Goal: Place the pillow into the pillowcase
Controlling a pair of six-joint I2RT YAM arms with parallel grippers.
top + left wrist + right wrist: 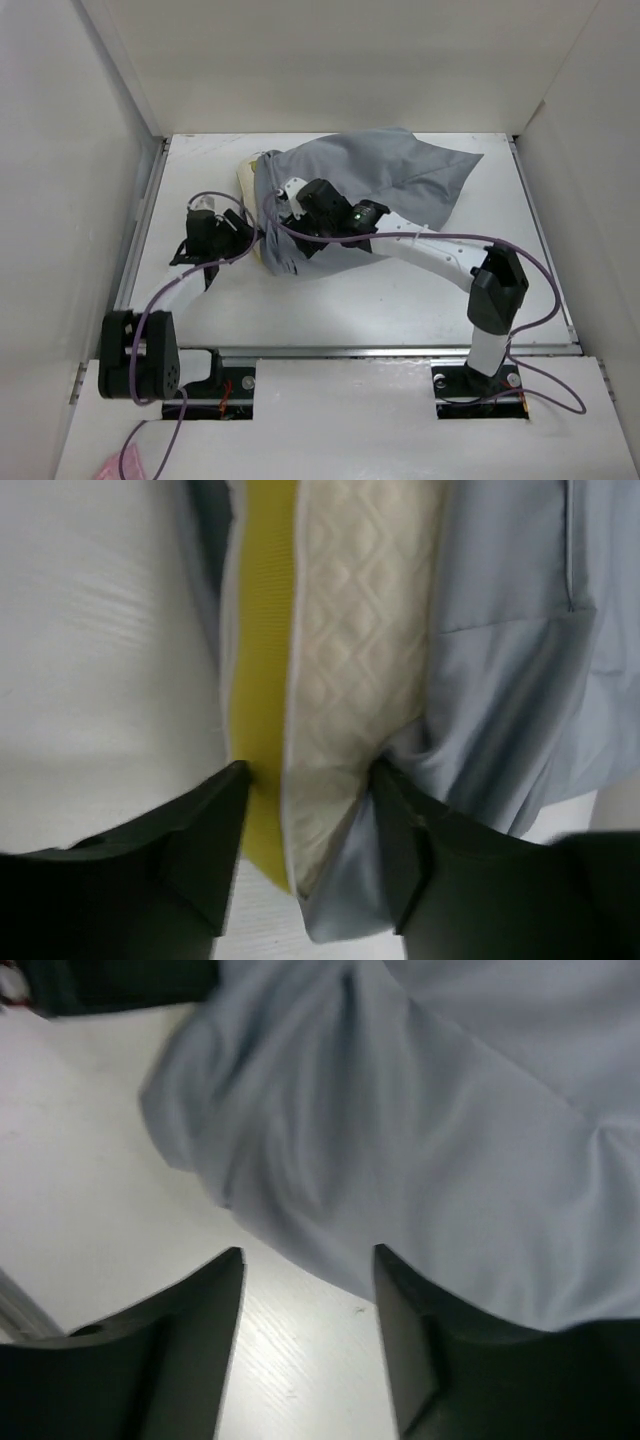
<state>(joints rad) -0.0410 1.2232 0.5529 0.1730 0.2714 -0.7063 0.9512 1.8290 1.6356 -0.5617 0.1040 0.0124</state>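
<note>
While most of the pillow (247, 178) is covered by the grey pillowcase (390, 175), its left end is seen sticking out of the case's mouth near the back left of the white table (400, 300). The case is spread, crumpled, from the middle of the table toward the back right, where its closed end lies flat.

The left gripper (238, 235) is placed at the near left corner of the bundle. The right gripper (290, 200) is held in the air over the cloth just beside it.

From the left wrist camera, the jaws are seen spread wide, with the bare end of the pillow set between them. The yellow side band (262, 660) is against the finger (205, 850) on the left of that view, and the cream quilted face lies next to it. A fold of the case is pressed against the other finger.

From the right wrist camera, that gripper's jaws are likewise seen wide apart, with nothing held. Its fingers (410, 1350) are poised over the bare table. The rumpled hem of the case is seen just beyond their tips, and it reaches the finger on the right of that view.
</note>
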